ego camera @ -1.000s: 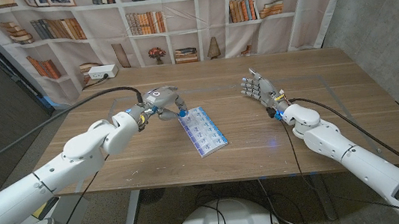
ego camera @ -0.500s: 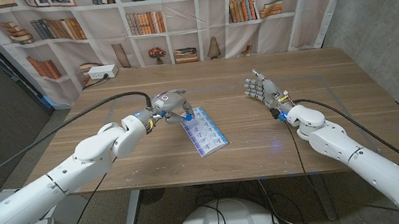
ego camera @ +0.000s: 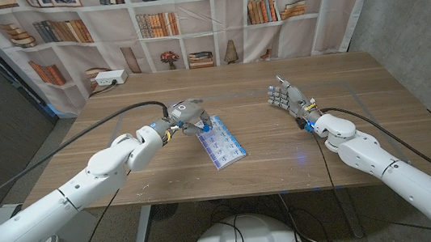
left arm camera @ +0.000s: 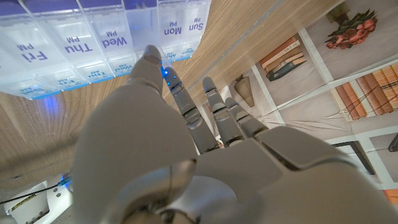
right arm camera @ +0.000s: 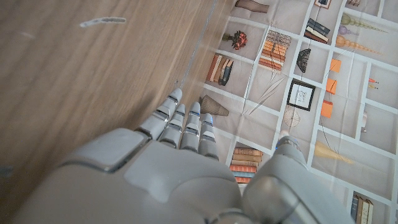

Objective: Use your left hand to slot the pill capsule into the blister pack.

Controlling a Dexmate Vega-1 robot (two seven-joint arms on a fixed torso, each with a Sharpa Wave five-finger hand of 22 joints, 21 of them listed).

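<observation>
A translucent weekly pill organizer with day-labelled lids lies slanted on the wooden table, just left of centre. In the left wrist view its lids read Sun, Mon, Wed, Thu, Fri, PM. My left hand hovers at the organizer's far end and pinches a small blue capsule between thumb and fingertip. The same blue capsule shows against the Mon and Sun lids. My right hand stands apart at the right of the table, fingers spread and upright, holding nothing; its fingers point at the backdrop.
A white power strip lies at the table's far left corner. A printed bookshelf backdrop hangs behind the table. A black cable trails along my left arm. Bare wood lies between the organizer and my right hand.
My left hand has moved right with the capsule, onto the organizer's far end. My right hand has drifted slightly to the right.
</observation>
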